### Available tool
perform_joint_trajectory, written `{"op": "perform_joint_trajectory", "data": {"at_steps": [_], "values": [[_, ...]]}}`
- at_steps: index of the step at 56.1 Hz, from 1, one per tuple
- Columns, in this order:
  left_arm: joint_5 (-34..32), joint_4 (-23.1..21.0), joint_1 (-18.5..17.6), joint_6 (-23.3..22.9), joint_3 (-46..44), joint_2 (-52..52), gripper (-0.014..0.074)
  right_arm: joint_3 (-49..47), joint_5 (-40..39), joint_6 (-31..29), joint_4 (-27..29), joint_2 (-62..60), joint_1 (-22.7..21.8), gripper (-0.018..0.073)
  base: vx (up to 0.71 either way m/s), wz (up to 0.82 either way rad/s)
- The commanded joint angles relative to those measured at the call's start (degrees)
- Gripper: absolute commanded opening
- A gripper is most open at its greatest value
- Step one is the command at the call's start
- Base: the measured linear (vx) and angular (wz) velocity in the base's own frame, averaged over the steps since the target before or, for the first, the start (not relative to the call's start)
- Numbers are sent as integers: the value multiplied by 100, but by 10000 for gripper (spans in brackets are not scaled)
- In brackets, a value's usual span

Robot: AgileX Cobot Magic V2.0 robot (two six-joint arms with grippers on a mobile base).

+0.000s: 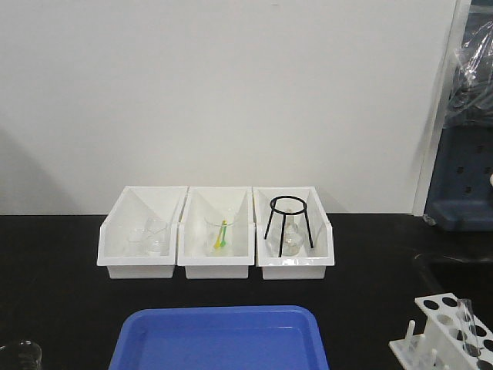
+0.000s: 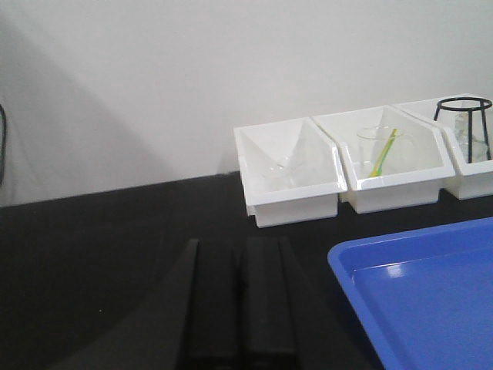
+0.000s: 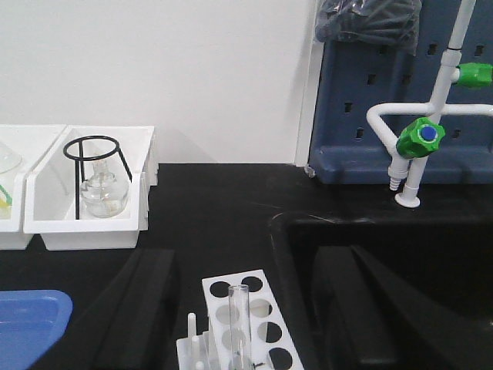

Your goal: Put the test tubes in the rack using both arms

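The white rack [image 1: 433, 330] stands at the table's front right corner, with one clear test tube [image 1: 467, 320] upright in it. No arm appears in the front view. In the right wrist view my right gripper [image 3: 246, 254] is open, its fingers wide apart on either side of the rack [image 3: 235, 279] and not touching it. The test tube [image 3: 239, 324] stands in a hole on the rack's near side. My left gripper [image 2: 239, 243] hovers low over the black table left of the tray, its jaws together with nothing between them.
A blue tray [image 1: 219, 339] lies at the front centre. Three white bins [image 1: 216, 231] line the back wall, holding glassware, coloured spoons and a black ring tripod [image 1: 289, 220]. A beaker [image 1: 19, 356] sits front left. A black sink [image 3: 385, 254] and a white tap [image 3: 420, 139] lie to the right.
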Motion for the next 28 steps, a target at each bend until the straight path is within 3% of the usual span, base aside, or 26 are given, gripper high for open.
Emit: {"op": "perform_joint_trajectory", "data": {"at_steps": [1,4,9,28], "values": [[-647,-170,150,136,344,-559,-5,-199,-452,-39,-27,-19,-45,456,0,0],[-641,-294,230,130,623,-991,-6,-199,-452,-39,-27,-19,-45,456,0,0],[381,-322,299,130,561,-1557,-6,-199,-446,-39,-27,-19,-45,456,0,0],[1467,-305,299,130,570,-1225,-6,-199,-433,-39,-27,-5,-45,456,0,0]]}}
